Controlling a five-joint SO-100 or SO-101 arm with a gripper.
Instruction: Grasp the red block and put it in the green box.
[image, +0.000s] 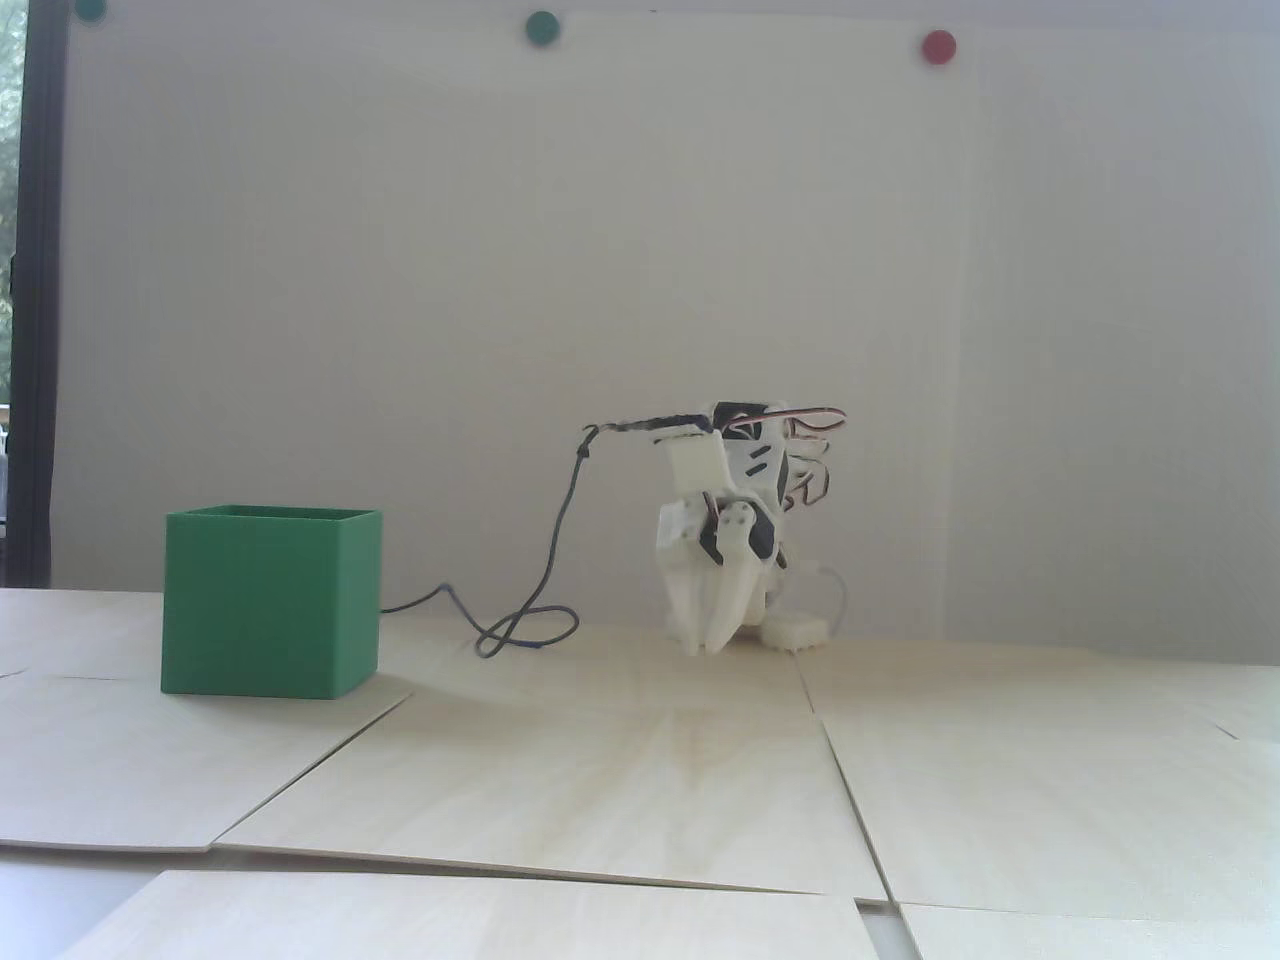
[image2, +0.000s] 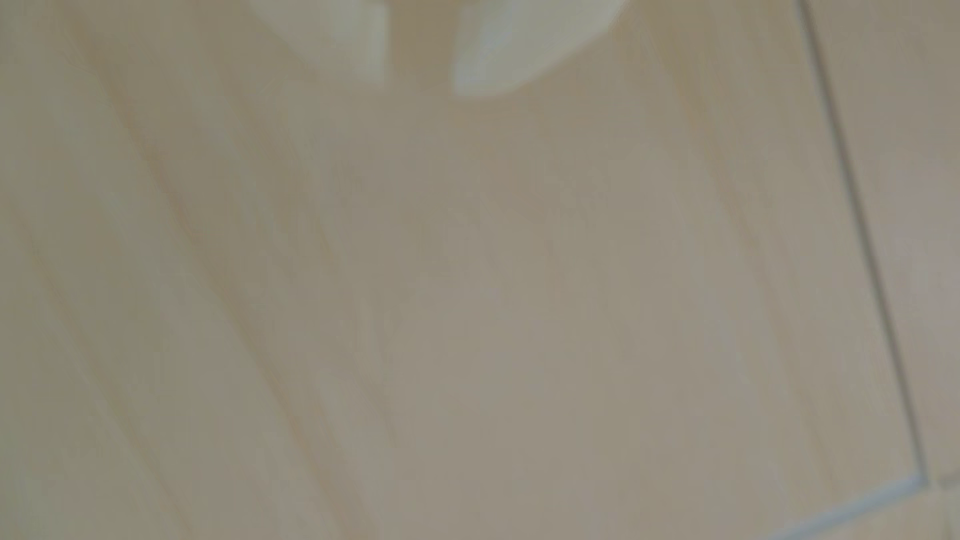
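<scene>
Matte green thin-walled cube box: stood on pale wood tabletop. Red block: unseen. White plastic pincer: fingers slightly apart, empty. Progress: indeterminate.

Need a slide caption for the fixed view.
White robot hand points down at pale wooden table, right of matte green box.

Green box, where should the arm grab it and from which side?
Probably the top rim of one thin wall of the green box, from above: it stands upright and open-topped, and its body looks too wide to span.
</scene>
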